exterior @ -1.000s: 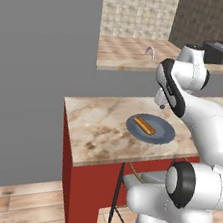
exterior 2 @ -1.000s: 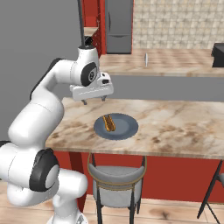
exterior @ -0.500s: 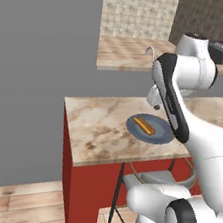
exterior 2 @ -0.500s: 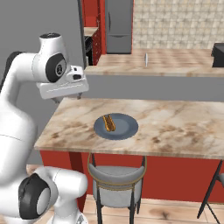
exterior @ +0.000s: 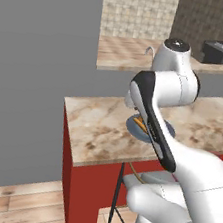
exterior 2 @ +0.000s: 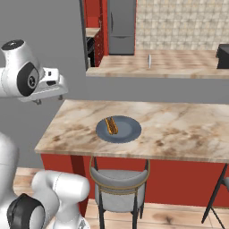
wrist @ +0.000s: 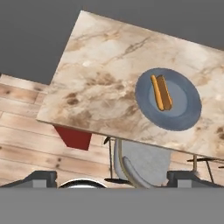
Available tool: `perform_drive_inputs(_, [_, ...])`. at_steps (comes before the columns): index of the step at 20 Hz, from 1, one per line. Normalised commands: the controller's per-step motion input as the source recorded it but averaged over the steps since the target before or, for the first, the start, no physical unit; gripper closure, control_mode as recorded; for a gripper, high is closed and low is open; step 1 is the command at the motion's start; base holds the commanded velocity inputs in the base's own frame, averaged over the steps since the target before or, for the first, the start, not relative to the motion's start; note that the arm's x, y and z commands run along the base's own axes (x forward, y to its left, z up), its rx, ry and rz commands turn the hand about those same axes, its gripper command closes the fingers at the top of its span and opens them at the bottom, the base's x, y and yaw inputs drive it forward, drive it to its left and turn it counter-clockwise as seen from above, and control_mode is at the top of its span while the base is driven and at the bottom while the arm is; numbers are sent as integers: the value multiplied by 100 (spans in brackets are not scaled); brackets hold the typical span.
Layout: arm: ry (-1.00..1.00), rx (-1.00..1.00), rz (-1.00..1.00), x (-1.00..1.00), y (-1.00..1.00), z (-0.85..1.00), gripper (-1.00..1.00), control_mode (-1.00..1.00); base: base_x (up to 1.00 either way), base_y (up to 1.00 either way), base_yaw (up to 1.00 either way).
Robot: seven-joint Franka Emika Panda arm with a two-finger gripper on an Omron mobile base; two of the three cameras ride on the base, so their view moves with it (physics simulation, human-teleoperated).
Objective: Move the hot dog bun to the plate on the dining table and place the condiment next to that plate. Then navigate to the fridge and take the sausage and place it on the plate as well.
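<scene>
Pincer: jaws stand wide apart, nothing between them. In the hand view the two dark finger tips sit at the far left and far right of the bottom edge, with open air and floor in the gap. In the right base view the hand hangs raised above the left end of the dining table, clear of its top and touching nothing.

Below and ahead of the pincer: the marbled tabletop, seen from above in the hand view, its near corner and a bit of red base toward the lower left.

Further along the table from the pincer, to the right in the hand view: the plate, blue-grey, flat on the top, near the front edge. The hot dog bun lies on the plate, on its left half, lengthwise split visible. In the right base view the bun lies likewise on the plate's left part. Left base view: the arm hides the middle of the plate; its left part with much of the bun, and its right rim, show.

Under the table edge, beneath the plate: a grey-seated stool.

Beyond the table: a marbled counter; behind it, at the far wall, the grey fridge, door closed.
</scene>
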Motion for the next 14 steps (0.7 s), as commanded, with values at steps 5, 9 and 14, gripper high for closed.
perform_drive_inputs(5, [-11, 3, 0, -48, 10, 1, -100, -100, 0, 0, 0])
perform_drive_inputs(9, [0, 0, 0, 0, 0, 0, -100, 100, -83, -13, 1])
perform_drive_inputs(14, [0, 0, 0, 0, 0, 0, -100, 100, -98, -40, 0])
